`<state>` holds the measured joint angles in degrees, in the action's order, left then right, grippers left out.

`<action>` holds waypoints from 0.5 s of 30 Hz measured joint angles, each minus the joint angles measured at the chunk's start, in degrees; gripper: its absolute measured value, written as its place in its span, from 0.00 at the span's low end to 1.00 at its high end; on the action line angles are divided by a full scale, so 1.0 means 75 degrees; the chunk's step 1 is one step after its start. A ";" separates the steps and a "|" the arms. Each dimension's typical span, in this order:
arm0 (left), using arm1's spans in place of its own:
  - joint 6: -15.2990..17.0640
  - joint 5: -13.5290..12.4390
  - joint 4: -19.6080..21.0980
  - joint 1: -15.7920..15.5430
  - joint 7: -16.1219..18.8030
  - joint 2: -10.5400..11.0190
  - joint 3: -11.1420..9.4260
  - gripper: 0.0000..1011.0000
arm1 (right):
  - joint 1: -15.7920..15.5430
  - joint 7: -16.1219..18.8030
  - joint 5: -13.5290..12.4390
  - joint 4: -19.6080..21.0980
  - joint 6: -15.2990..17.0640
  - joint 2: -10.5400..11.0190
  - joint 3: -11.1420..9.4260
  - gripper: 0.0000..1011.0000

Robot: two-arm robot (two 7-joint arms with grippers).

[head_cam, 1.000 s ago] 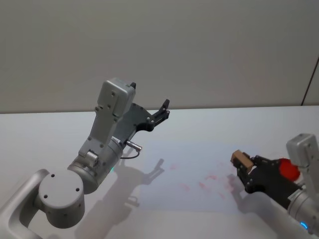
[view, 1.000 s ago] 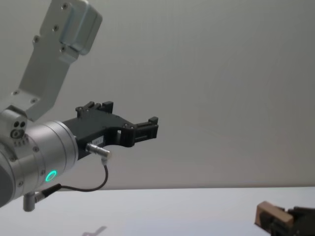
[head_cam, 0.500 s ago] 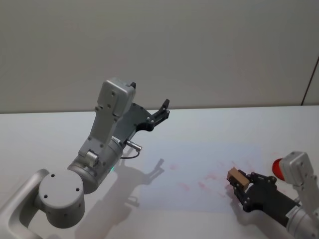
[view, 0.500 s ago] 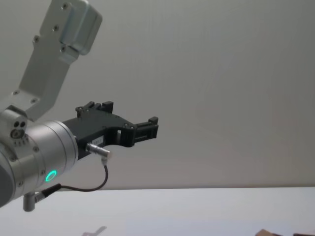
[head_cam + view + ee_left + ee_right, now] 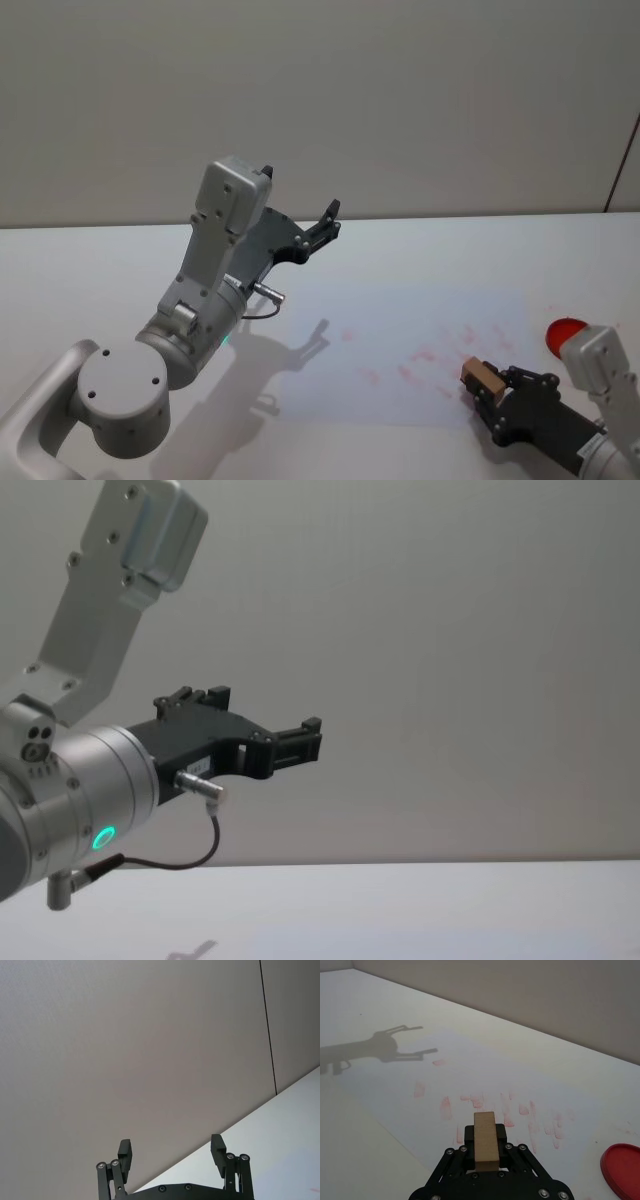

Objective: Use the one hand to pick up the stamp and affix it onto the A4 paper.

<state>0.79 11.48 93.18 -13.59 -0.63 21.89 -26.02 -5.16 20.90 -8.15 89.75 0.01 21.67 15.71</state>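
Right hand (image 5: 487, 388) grips the stamp (image 5: 481, 377) at the near right corner of the A4 paper (image 5: 400, 320).
The hand is clamped on the wooden block, one finger on each side. The block juts past the fingertips over that corner, beside the paper's faint red marks (image 5: 425, 355). Whether it touches the sheet cannot be told. A red disc (image 5: 563, 331) lies on the surface (image 5: 100, 270) just off the paper's right edge. The left hand (image 5: 325, 222) hangs raised beyond the paper's left side, fingers wide apart.

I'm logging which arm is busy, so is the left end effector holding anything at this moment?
No, the left end effector is open, with nothing in its grip.
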 joint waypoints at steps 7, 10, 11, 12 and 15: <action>0.0000 0.0000 0.0000 0.0000 0.0000 0.0000 0.0000 0.99 | -0.0073 -0.0034 0.0007 -0.0016 0.0019 0.0020 0.0018 0.22; 0.0000 0.0000 0.0000 0.0000 0.0000 0.0000 -0.0001 0.99 | -0.0086 -0.0058 0.0007 -0.0027 0.0032 0.0021 0.0023 0.22; 0.0000 0.0000 0.0000 0.0000 0.0000 0.0000 0.0000 0.99 | -0.0092 -0.0072 0.0007 -0.0037 0.0037 0.0021 0.0024 0.22; 0.0000 0.0000 0.0000 0.0000 0.0000 0.0000 0.0000 0.99 | -0.0095 -0.0083 0.0007 -0.0042 0.0044 0.0021 0.0025 0.22; 0.0000 0.0000 0.0000 0.0000 0.0000 0.0000 0.0000 0.99 | -0.0097 -0.0129 -0.0001 -0.0065 0.0072 0.0013 0.0027 0.22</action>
<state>0.80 11.48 93.18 -13.59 -0.63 21.89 -26.02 -5.88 19.93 -8.16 89.26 0.55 21.77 15.92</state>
